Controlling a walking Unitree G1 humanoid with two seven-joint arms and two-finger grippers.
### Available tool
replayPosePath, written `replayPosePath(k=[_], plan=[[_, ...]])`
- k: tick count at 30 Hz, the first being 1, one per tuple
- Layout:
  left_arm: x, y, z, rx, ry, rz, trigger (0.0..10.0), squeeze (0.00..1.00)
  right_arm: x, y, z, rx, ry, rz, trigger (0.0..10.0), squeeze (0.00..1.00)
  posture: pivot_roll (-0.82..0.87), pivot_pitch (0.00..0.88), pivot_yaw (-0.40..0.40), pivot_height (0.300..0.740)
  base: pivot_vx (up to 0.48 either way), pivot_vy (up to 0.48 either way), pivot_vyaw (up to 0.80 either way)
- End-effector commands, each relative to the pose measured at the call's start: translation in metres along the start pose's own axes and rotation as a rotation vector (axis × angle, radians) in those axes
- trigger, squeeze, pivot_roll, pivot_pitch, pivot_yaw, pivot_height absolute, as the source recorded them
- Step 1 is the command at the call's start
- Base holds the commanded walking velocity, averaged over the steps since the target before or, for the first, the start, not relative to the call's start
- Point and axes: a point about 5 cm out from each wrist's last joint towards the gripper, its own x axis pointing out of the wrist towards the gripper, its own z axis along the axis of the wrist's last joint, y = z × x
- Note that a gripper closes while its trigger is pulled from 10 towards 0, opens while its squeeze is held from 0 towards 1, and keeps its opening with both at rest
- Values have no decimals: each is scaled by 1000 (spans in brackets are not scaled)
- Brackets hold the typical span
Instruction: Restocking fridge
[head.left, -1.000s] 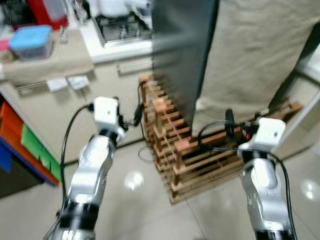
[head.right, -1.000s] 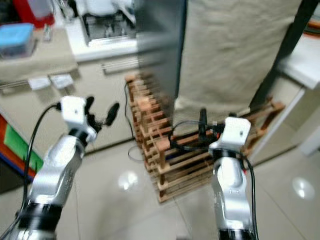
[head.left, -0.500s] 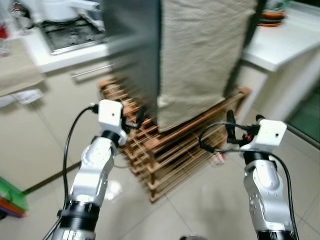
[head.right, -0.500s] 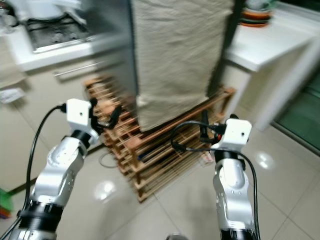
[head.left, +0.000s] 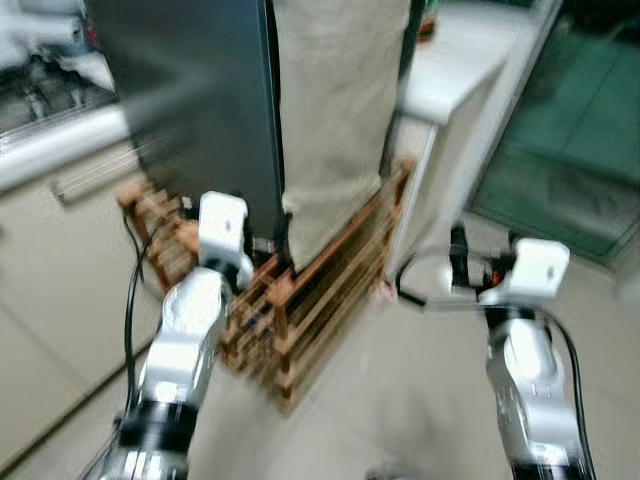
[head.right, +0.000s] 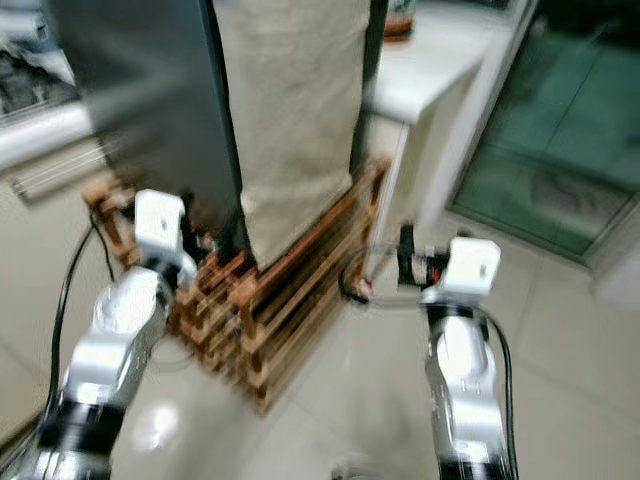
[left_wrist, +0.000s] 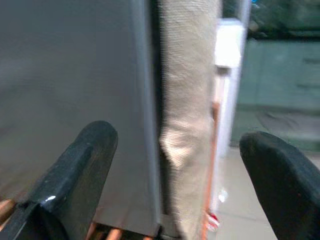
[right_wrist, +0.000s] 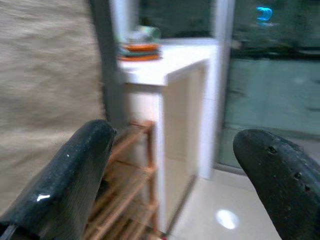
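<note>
I have the fridge (head.left: 190, 110) ahead and to my left, a tall dark slab standing upright, blurred while the camera swings. A beige cloth (head.left: 335, 110) hangs down its right side, and the whole unit sits on a low wooden slatted rack (head.left: 300, 300) on the pale tiled floor (head.left: 420, 400). To the right of it a white counter (head.left: 455, 70) carries a stack of orange plates (right_wrist: 140, 49), and beyond that is a green-tinted glass door (head.left: 560, 150). On the far left I make out a pale cabinet front with a bar handle (head.left: 85, 180). The left gripper (left_wrist: 172, 165) is raised just in front of the fridge's lower right corner, fingers (left_wrist: 85, 160) spread wide with nothing between them; its wrist view looks straight at the vertical seam where dark panel meets cloth. The right gripper (right_wrist: 172, 170) is held out further right, pointing toward the counter and the rack's end, fingers (right_wrist: 75, 170) likewise spread apart and empty. My read: the fridge's long axis is vertical, it lies ahead-left of both sets of fingers, and the left arm is clearly the nearer one. I cannot see a door handle, nor any goods to stock, so I judge this an approach step, early in the task.
</note>
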Motion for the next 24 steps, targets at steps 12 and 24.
replayPosePath(k=[12, 24], plan=[[11, -4, 10, -124, -18, 34, 10000, 0, 2, 2, 1, -6, -10, 16, 10000, 0, -97, 0, 15, 740, 0, 0, 0], [48, -30, 34, -60, -50, -78, 10000, 0, 1, 8, 4, 0, -15, 32, 10000, 0, -111, 0, 14, 740, 0, 0, 0]])
